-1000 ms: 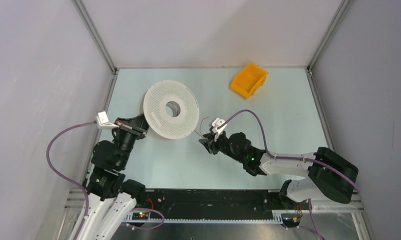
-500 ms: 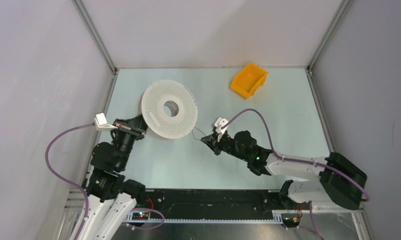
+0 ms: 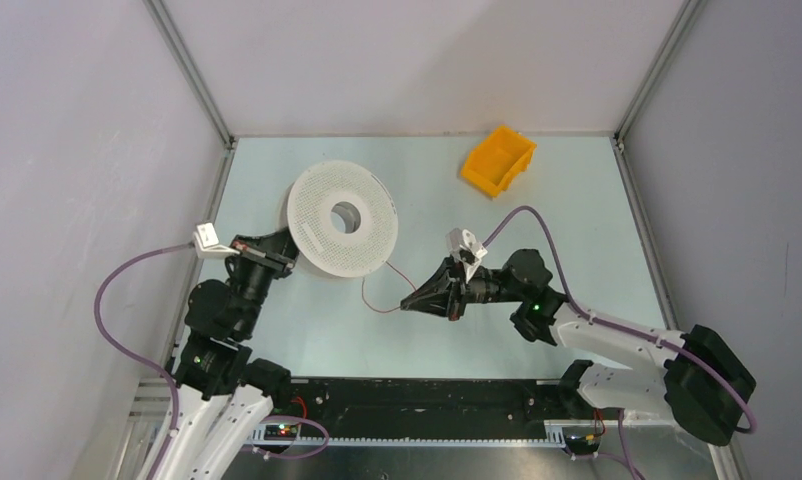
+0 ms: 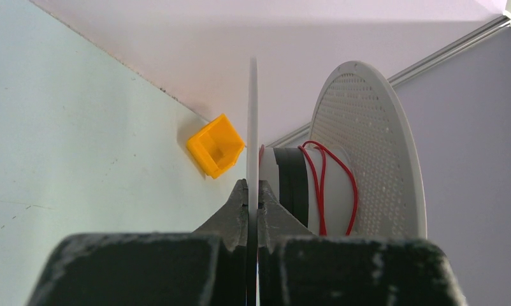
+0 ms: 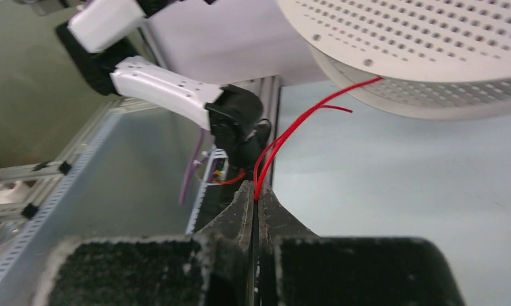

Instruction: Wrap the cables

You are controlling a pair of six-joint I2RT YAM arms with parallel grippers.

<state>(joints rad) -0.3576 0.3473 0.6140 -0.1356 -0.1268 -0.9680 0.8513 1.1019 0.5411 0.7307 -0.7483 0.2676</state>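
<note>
Tension looks like the thing to get right in this step of wrapping the cables. The red cable [image 5: 297, 125], far thinner than a gripper finger, runs from under the rim of the white perforated spool [image 3: 317, 225] to the right gripper [image 5: 255, 191]. Seen from above, it sags in a loose bend across the pale table [image 3: 557, 220] between the two. The slack probably needs drawing out before the strand goes round the hub, and the line should be led into the gap between the two flanges rather than over the outer rim. A slow, even pull seems wise, since a wire this fine could slip from the pinch or snag on the flange edge. The spool will also have to be held steady while the other arm circles it. The right gripper's jaws are pressed together on the cable, with two red strands rising from the pinch; the second ends free, just short of the spool. The left gripper [image 4: 252, 191] is clamped narrowly on the edge of the spool's near flange and holds the reel tilted up off the table. A few red turns already lie around the hub between the flanges. An orange bin [image 3: 498, 160] sits well apart at the far side of the table, untouched.
</note>
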